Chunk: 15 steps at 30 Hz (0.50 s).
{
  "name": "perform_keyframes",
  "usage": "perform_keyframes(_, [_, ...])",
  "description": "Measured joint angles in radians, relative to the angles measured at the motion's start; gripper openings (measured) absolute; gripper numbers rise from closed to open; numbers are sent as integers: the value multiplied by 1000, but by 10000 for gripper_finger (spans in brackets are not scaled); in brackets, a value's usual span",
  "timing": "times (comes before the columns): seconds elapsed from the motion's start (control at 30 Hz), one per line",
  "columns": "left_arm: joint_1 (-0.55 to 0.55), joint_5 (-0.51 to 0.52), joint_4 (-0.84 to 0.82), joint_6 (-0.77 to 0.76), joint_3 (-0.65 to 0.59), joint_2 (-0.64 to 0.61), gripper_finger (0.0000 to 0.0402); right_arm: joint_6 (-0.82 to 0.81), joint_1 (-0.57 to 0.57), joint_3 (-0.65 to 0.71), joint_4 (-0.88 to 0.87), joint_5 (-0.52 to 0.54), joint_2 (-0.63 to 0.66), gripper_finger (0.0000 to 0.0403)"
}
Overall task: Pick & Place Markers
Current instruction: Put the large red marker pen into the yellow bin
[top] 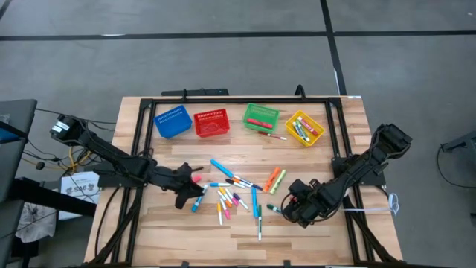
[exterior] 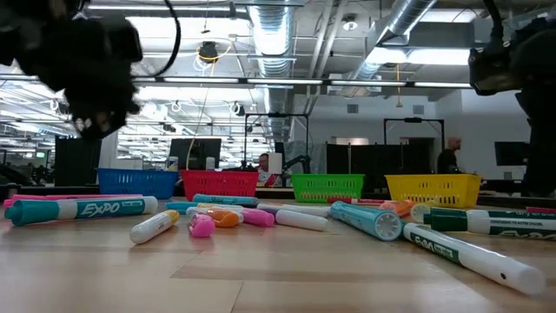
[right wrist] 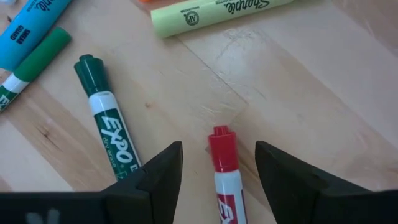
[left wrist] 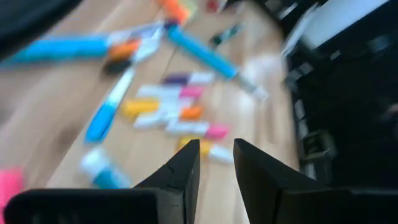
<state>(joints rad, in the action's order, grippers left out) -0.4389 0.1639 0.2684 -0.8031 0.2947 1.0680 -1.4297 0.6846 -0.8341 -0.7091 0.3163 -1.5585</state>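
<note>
The wooden table (top: 312, 231) carries a black frame and serves as the reference surface. The left arm reaches in from the table's left edge, its left gripper (top: 187, 195) low over the left end of the marker pile; in the left wrist view its fingers (left wrist: 186, 171) stand slightly parted with nothing between them, above a blurred cluster of pink, orange and yellow markers. The right arm enters from the table's right edge, and the right gripper (right wrist: 217, 163) sits just right of the pile, jaws open on either side of a red-capped marker (right wrist: 225, 171) that lies on the wood between them, not clamped. Beside it lie a green-capped Expo marker (right wrist: 107, 127) and, farther off, a yellow highlighter (right wrist: 221, 12). Along the table's far side stand four mesh baskets in a row: blue basket (top: 172, 121), red basket (top: 211, 123), green basket (top: 261, 117) and yellow basket (top: 305, 128). The green and yellow baskets each hold some markers; one marker lies on the wood between them. The remaining markers (top: 236, 195) are scattered loose at the table's centre, between the two grippers.
</note>
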Motion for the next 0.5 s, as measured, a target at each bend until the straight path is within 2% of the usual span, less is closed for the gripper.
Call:
perform_keyframes(0.1, [0, -40, -59, -69, 0, -4, 97, 1, 0, 0, 0, 0, 0, 192])
perform_keyframes(0.2, [0, -78, -56, -58, 17, -41, 97, 0, 0, 0, 18, 0, 0, 192])
perform_keyframes(0.37, [2, -68, -86, 118, 90, -155, 97, 18, -7, 0, 47, -1, 0, 194])
perform_keyframes(0.5, [2, -5, -267, 198, 180, -237, 91, 26, -20, 0, 69, -1, 0, 191])
